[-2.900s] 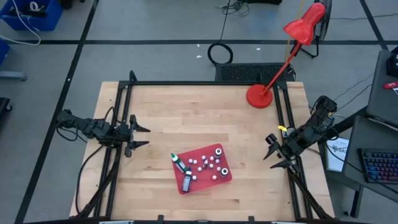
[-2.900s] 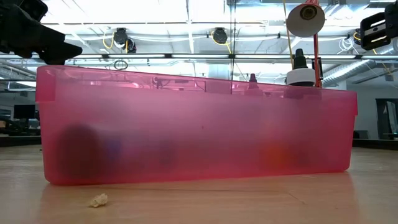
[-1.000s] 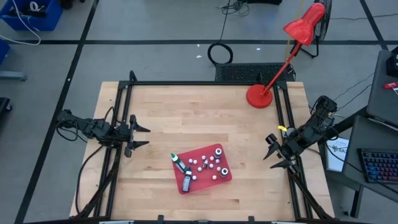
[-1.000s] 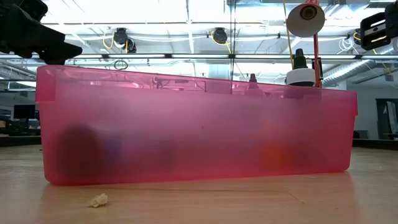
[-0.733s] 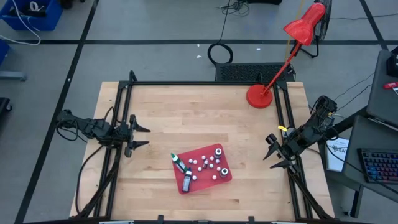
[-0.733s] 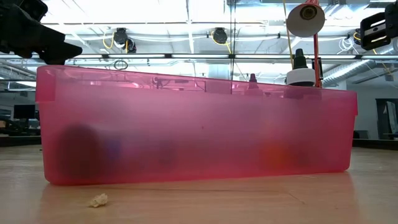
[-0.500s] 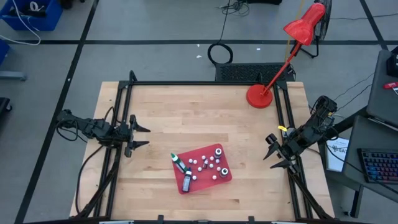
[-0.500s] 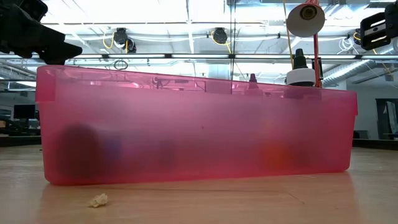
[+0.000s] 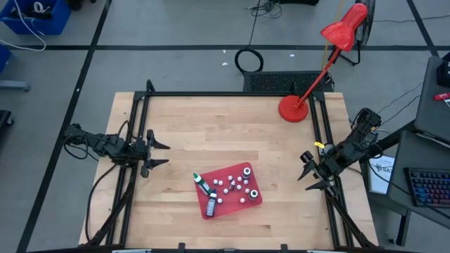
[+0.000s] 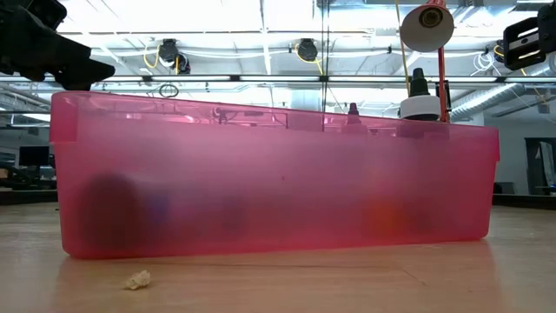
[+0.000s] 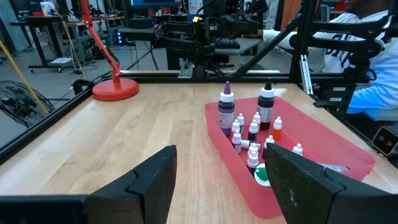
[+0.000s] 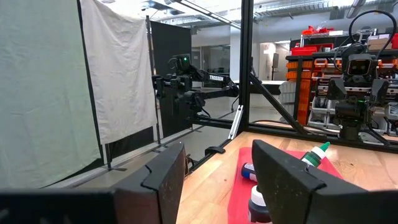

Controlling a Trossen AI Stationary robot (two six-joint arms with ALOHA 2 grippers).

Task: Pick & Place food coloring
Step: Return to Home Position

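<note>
Food coloring (image 9: 238, 185) sits inside the pink bin, so the placing looks finished, and the step in hand is judged to be the return to home.

The bench (image 9: 211, 130) is bare wood over most of its top. The bin (image 9: 232, 202) lies skewed on the half away from the red lamp (image 9: 293, 108), roughly midway between the two arms. From the low view its pink wall (image 10: 278, 183) fills the picture, and only blurred dark and orange shapes show through it.

The left gripper (image 9: 163, 154) hangs at the left edge of the bench, well apart from the bin, fingers spread and nothing between them. The right gripper (image 9: 305, 169) is at the right edge, likewise spread and empty. Both wrist views look past parted fingers toward the bin.

In the bin, a few taller bottles (image 11: 226, 112) stand among the tiny white-tipped droppers (image 11: 253, 132), which cluster near the middle of the bin. No bottle shows on the bare wood outside it. A small pale crumb (image 10: 136, 279) lies on the bench just in front of the bin.

The next move probably calls for little: each arm only has to settle into its parked pose at its own side, fingers kept clear of the bin. Whether either arm is fully home cannot be told.
</note>
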